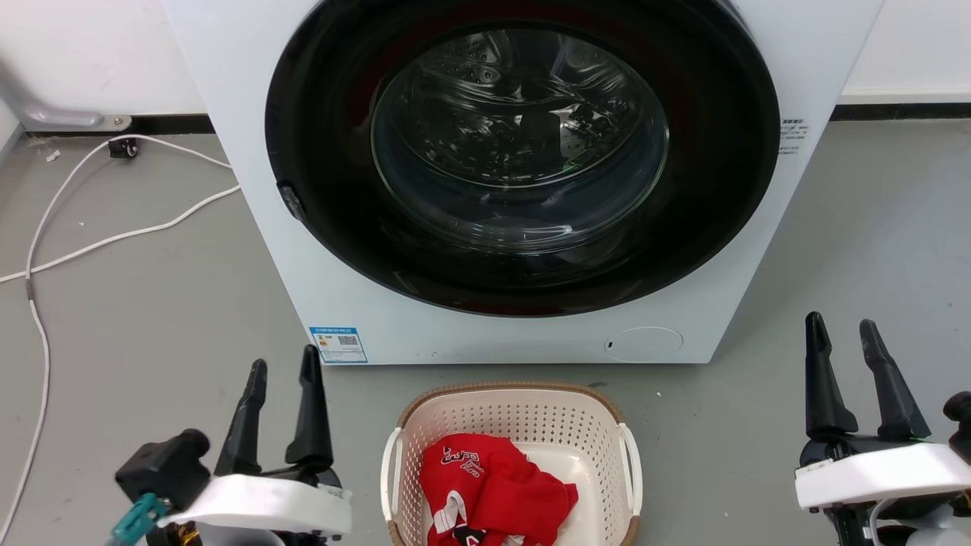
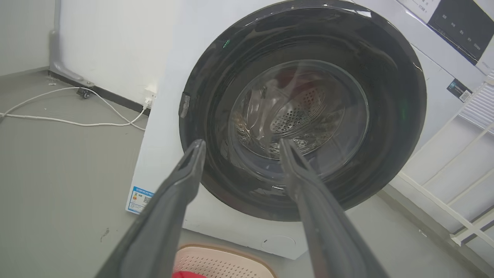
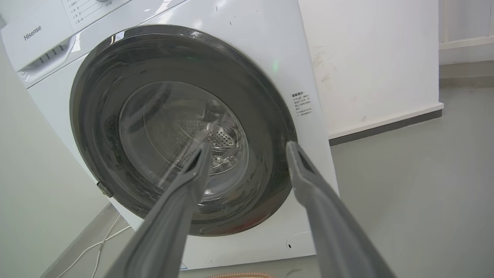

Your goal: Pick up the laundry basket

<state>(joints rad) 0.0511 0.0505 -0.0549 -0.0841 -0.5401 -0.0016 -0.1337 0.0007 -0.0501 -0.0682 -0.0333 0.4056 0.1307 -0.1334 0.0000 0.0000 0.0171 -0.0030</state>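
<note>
The laundry basket point(image 1: 516, 415) stood on the grey floor point(image 1: 136, 303) just in front of the washing machine point(image 1: 455, 334), below the middle of its round dark door point(image 1: 520, 152), with a narrow strip of floor between basket and machine. A crumpled red garment point(image 1: 489, 485) with white lettering lay inside it. Its white side handles point(image 1: 389, 470) were free.

The left gripper point(image 1: 284, 358) hovered in front of the machine's lower left corner, close to the blue label point(image 1: 338, 345) there. Its two dark fingers were parted, held nothing and pointed toward the machine. The right gripper point(image 1: 840, 321) hovered off the machine's lower right corner, fingers likewise spread apart and empty. Neither gripper touched the basket.

A white cable point(image 1: 76, 250) trailed over the floor to the left of the machine, toward the wall behind it.
</note>
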